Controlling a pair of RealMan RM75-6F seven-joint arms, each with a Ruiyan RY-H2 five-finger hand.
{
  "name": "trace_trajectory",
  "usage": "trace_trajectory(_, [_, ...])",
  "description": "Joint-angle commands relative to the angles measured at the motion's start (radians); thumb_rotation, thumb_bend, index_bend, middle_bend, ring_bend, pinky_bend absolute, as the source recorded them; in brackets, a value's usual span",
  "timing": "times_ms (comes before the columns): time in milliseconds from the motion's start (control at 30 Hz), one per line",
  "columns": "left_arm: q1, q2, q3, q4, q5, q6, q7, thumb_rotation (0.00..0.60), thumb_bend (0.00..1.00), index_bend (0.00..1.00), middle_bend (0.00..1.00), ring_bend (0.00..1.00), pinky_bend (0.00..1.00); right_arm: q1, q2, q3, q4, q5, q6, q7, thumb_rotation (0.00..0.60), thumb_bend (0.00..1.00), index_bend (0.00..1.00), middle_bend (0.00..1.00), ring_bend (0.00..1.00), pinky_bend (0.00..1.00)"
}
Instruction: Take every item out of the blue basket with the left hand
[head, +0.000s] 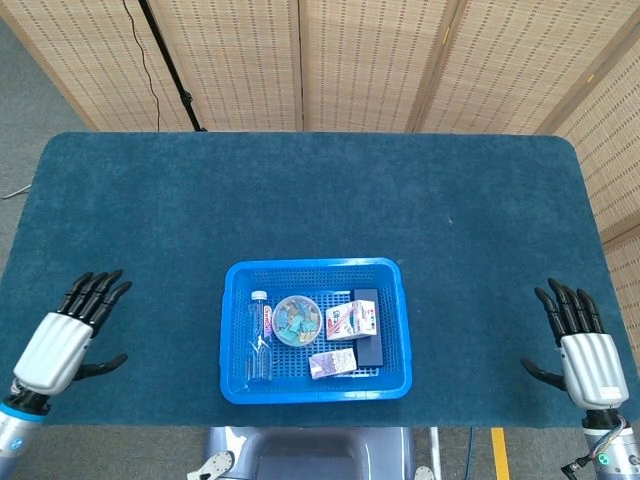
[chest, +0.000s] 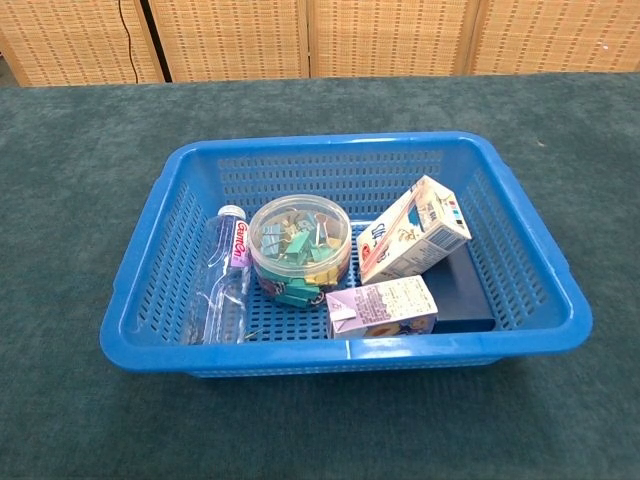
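Hovering at lower left of the head view, the left hand (head: 62, 345) is being held empty, fingers spread, well apart from the blue basket (head: 233, 330) at lower centre. The bottle (head: 260, 336), nearest it, is best being approached first; the right hand (head: 582, 352) is likewise being held spread and empty.

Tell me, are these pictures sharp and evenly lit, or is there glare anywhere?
Head view: sharp, even light, no glare on the blue basket or either hand, left hand, right hand. Chest view: crisp too; faint sheen on the water bottle.
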Motion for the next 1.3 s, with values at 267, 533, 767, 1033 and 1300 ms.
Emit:
trace_trajectory(267, [-0.264, 0.034, -0.097, -0.289, -0.165, -0.417, 0.223, 0.6, 0.0, 0.0, 0.0, 0.0, 0.0, 0.0, 0.015, 0.007, -0.007, 0.017, -0.005, 0.018, 0.6, 0.0, 0.0, 0.0, 0.0, 0.0])
trace_trajectory(533, [-0.429, -0.146, -0.181, -0.256, -0.399, -0.564, 0.446, 0.6, 0.0, 0.0, 0.0, 0.0, 0.0, -0.001, 0.028, 0.019, -0.012, 0.045, -0.01, 0.038, 0.6, 0.0, 0.0, 0.0, 0.0, 0.0])
trace_trajectory(767, [-0.523, -0.271, -0.189, -0.226, -0.566, -0.581, 0.607, 0.6, 0.0, 0.0, 0.0, 0.0, 0.0, -0.001, 0.034, 0.023, -0.016, 0.051, -0.013, 0.045, 0.6, 0.0, 0.0, 0.0, 0.0, 0.0])
trace_trajectory(1033, [-0.593, -0.366, -0.167, -0.174, -0.745, -0.534, 0.729, 0.6, 0.0, 0.0, 0.0, 0.0, 0.0, -0.004, 0.045, 0.033, -0.015, 0.071, -0.014, 0.076, 0.6, 0.0, 0.0, 0.0, 0.0, 0.0])
trace_trajectory(1300, [-0.634, -0.45, -0.142, -0.068, -0.802, -0.519, 0.73, 0.6, 0.0, 0.0, 0.0, 0.0, 0.0, -0.007, 0.05, 0.036, -0.022, 0.071, -0.007, 0.091, 0.6, 0.0, 0.0, 0.0, 0.0, 0.0])
